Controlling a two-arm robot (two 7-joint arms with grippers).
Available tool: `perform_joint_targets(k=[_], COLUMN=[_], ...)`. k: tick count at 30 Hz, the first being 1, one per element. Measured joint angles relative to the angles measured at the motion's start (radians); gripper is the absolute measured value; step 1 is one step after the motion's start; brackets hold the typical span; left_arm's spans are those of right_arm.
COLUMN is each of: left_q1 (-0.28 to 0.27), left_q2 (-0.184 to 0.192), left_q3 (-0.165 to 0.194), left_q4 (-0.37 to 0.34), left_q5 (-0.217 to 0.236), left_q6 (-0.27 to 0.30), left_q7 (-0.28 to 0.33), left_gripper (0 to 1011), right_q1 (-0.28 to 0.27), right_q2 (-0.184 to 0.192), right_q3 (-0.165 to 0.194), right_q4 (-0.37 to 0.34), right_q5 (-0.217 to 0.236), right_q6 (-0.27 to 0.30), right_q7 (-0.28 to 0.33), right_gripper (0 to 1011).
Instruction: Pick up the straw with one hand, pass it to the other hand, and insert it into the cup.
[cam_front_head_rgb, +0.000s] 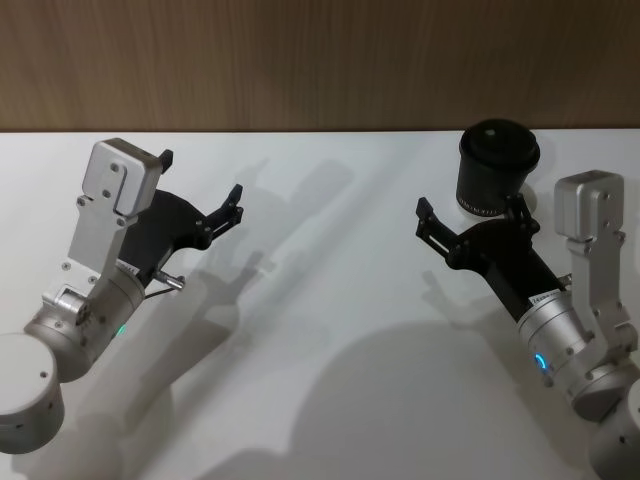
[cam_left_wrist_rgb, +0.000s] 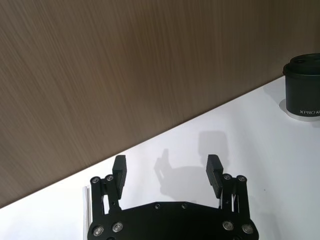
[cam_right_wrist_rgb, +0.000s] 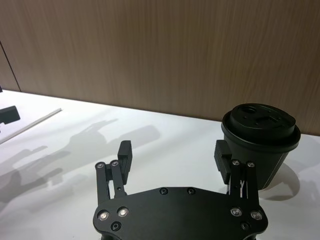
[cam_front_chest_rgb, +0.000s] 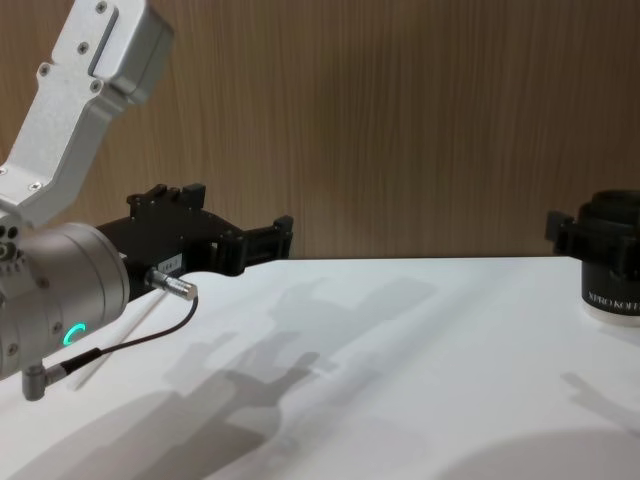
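The white straw (cam_right_wrist_rgb: 35, 122) lies flat on the table on the left side, beside my left gripper; a white strip (cam_left_wrist_rgb: 86, 210) of it shows under that gripper's edge. My left gripper (cam_front_head_rgb: 200, 178) (cam_left_wrist_rgb: 166, 172) hovers over it, open and empty. The black cup (cam_front_head_rgb: 497, 170) (cam_right_wrist_rgb: 260, 135) with a black lid stands upright at the back right. My right gripper (cam_front_head_rgb: 470, 210) (cam_right_wrist_rgb: 173, 152) is open and empty just in front of the cup, with one finger (cam_right_wrist_rgb: 222, 155) close to the cup's side. The cup sits outside the jaws.
The white table (cam_front_head_rgb: 330, 330) ends at a brown wood-grain wall (cam_front_head_rgb: 300, 60) close behind the cup and both grippers. The two arms cast shadows across the bare middle of the table.
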Motion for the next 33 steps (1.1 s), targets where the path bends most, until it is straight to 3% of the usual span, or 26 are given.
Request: perform_joint_targets(k=[33], left_q1=[0.010], left_q2=[0.010], left_q3=[-0.009], left_q4=[0.000], left_q5=[0.008], left_q6=[-0.002], left_q7=[-0.002], left_gripper=[1003], right_q1=[0.000], right_q2=[0.000], right_q3=[0.000], right_q4=[0.000], right_q5=[0.000], right_q6=[0.000], right_q7=[0.000], right_gripper=[1001])
